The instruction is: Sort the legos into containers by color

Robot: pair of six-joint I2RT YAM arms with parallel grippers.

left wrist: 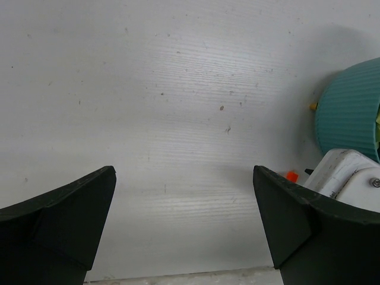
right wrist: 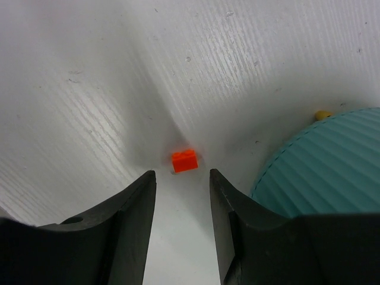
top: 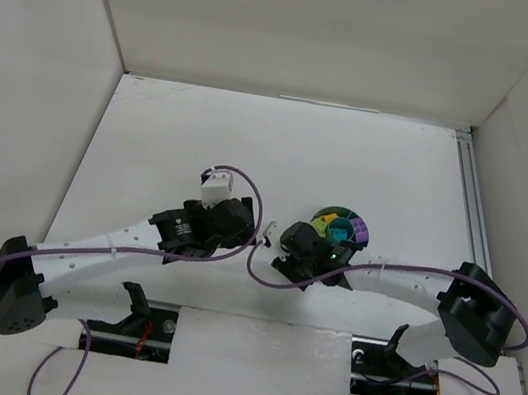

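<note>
We log the white table (top: 252, 145): matte, with a faint ribbed grain. The round teal dish (right wrist: 320, 160) is plastic, its outer wall finely ribbed. Over bare surface the left gripper (left wrist: 183, 171) gapes wide and empty. We find the right gripper (right wrist: 182, 177) narrowly parted, clasping nothing. The orange lego (right wrist: 184, 160), a glossy little block, lies just ahead of its tips, near the dish. Pinched off-centre, we judge it could squirt aside. A yellow bit (right wrist: 322, 114) sits just beside the dish wall.
</note>
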